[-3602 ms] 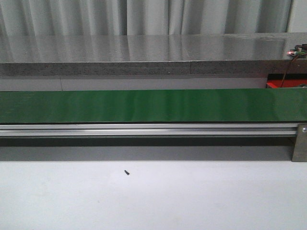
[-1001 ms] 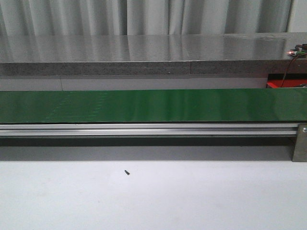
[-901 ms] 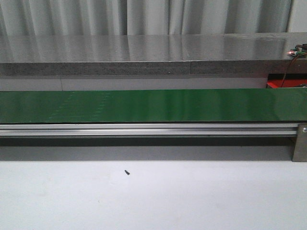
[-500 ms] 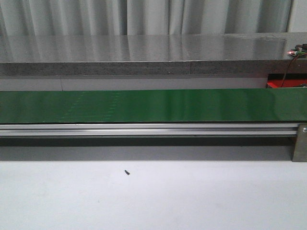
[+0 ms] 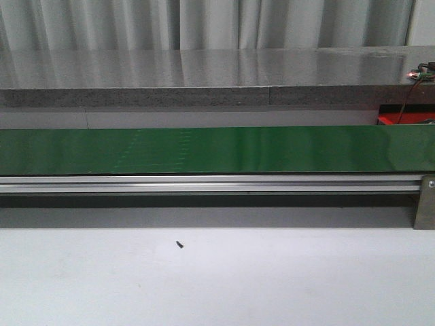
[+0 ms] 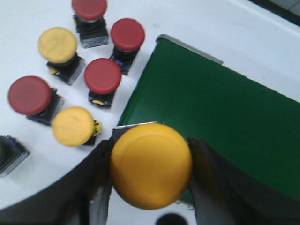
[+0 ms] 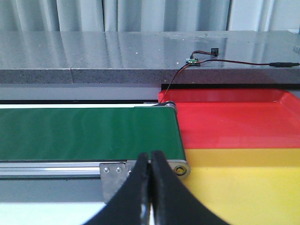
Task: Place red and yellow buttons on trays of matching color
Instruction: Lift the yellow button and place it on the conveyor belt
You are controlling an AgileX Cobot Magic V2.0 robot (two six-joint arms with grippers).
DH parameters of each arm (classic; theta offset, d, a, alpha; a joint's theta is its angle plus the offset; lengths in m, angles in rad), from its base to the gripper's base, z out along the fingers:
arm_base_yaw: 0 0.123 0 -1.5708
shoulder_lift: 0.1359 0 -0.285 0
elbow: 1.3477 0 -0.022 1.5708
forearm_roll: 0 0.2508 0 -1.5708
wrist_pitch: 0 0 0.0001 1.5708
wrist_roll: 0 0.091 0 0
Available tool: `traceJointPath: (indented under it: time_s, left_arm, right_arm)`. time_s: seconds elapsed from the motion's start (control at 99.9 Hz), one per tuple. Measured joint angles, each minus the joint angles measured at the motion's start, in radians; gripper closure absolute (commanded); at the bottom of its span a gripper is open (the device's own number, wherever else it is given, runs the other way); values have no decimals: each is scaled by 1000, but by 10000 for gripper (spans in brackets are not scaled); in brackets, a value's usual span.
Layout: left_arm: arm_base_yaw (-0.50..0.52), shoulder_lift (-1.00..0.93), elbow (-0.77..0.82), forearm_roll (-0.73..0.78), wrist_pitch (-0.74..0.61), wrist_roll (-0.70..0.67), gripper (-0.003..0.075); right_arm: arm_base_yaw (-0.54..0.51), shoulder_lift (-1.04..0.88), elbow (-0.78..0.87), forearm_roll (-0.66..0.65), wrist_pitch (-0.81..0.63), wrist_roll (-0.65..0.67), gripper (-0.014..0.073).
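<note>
The left end effector (image 6: 151, 180) gripped a round yellow mushroom-head push button (image 6: 151, 171) between its dark fingers (image 6: 96, 187), above the end of the green conveyor belt (image 6: 220, 108). More red and yellow push buttons (image 6: 102, 76) sat on the white counter (image 6: 28, 18) beside the belt. The right end effector (image 7: 150, 197) was clenched on nothing, near the red plastic tray (image 7: 234, 122) and yellow plastic tray (image 7: 243, 187).

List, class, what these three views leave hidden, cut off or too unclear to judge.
- Yellow button, left wrist view: its base is hidden under its own cap, between the left gripper fingers.
- Dark object, same view: cut by the edge, unidentifiable.
- Yellow tray, red tray, right wrist view: cut off.
- Black speck, front view: too small.
</note>
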State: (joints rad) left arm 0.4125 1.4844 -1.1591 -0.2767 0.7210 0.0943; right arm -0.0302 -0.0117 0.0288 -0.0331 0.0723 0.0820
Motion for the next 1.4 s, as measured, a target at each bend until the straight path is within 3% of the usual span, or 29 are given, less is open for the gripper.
traceJointPath:
  time_s: [0.2,0.47,0.57,0.69,0.761,1.151,1.401]
  left_arm:
    - [-79,109,-50,3,2,0,426]
    - [-111,181,-66,5,0,0,414]
    - [-111,181,-72,5,0,0,328]
    - [-111,181,-80,-2,-2,10,162]
    - [-111,179,-82,-15,-4,20,125]
    - [-103,40,-82,-31,-1,27,136]
    - [1,-26,-82,-4,50,27,167]
  right_arm:
    - [0,0,0,0,0,0,654]
    - [0,0,0,0,0,0,654]
    - [0,0,0,0,0,0,654]
    - [0,0,0,0,0,0,654]
    - [0,0,0,0,0,0,654]
    - [0,0,0,0,0,0,654]
    - [0,0,0,0,0,0,654]
